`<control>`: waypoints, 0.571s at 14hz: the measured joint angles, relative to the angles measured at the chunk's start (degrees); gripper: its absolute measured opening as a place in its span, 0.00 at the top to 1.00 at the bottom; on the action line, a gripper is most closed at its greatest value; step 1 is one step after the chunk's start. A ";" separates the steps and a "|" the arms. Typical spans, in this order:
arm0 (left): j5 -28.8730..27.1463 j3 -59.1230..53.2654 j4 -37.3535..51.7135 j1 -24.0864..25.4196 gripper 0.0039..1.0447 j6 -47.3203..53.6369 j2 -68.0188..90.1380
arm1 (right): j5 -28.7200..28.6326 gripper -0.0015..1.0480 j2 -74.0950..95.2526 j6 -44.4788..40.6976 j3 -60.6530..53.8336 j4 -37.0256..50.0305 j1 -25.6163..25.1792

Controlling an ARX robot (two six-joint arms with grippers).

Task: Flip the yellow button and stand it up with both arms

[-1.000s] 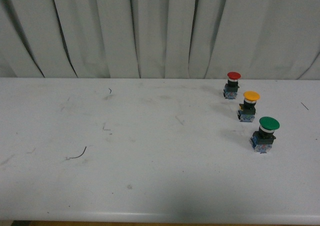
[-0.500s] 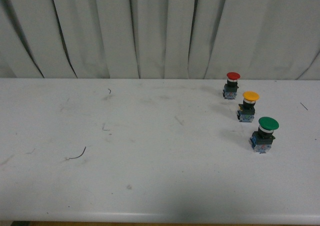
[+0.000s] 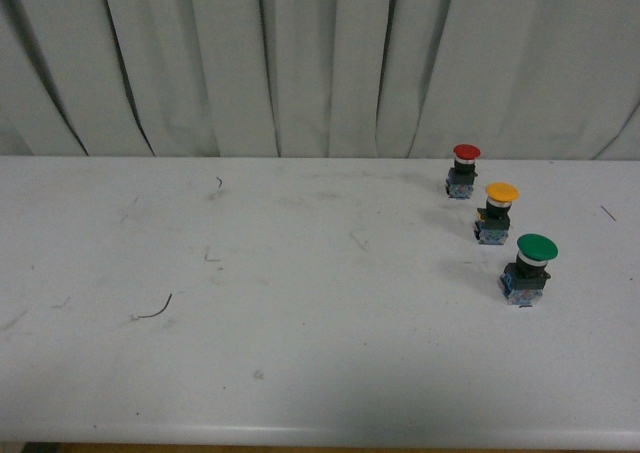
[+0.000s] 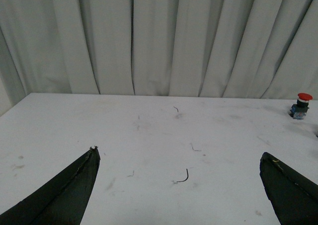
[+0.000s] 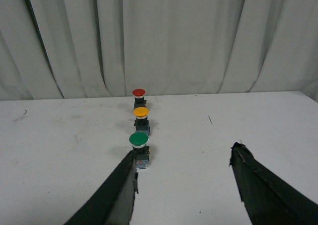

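The yellow button (image 5: 141, 112) stands upright ahead of the right gripper (image 5: 184, 158), whose jaws are spread apart and empty. The green button (image 5: 138, 139) sits just beside that gripper's one fingertip and blocks the straight path, with the red button (image 5: 138, 92) farthest (all three in one row). The left gripper (image 4: 179, 158) is also spread wide over the bare white table (image 4: 149, 135), well apart from the row; a thin curl of wire (image 4: 183, 177) lies between its jaws.

Scuffed white table (image 3: 300, 373) before pleated pale grey curtain (image 3: 300, 63).
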 joint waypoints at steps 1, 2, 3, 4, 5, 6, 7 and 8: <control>0.00 0.00 0.00 0.00 0.06 0.00 0.00 | 0.00 0.30 0.00 0.00 0.00 0.00 0.00; 0.00 0.00 0.00 0.00 0.06 0.00 0.00 | 0.00 0.16 0.00 -0.02 0.00 -0.02 0.00; 0.00 0.00 0.00 0.00 0.06 0.00 0.00 | 0.00 0.05 0.00 0.02 0.00 0.00 0.00; 0.00 0.00 0.00 0.00 0.06 0.00 0.00 | 0.00 0.06 0.00 0.00 0.00 0.00 0.00; 0.00 0.00 0.00 0.00 0.06 0.00 0.00 | 0.00 0.07 0.00 0.00 0.00 0.00 0.00; 0.00 0.00 0.00 0.00 0.06 0.00 0.00 | 0.00 0.06 0.00 0.00 0.00 0.00 0.00; 0.00 0.00 0.00 0.00 0.06 0.00 0.00 | 0.00 0.06 0.00 0.00 0.00 0.00 0.00; 0.00 0.00 0.00 0.00 0.06 0.00 0.00 | 0.00 0.06 0.00 0.00 0.00 -0.02 0.00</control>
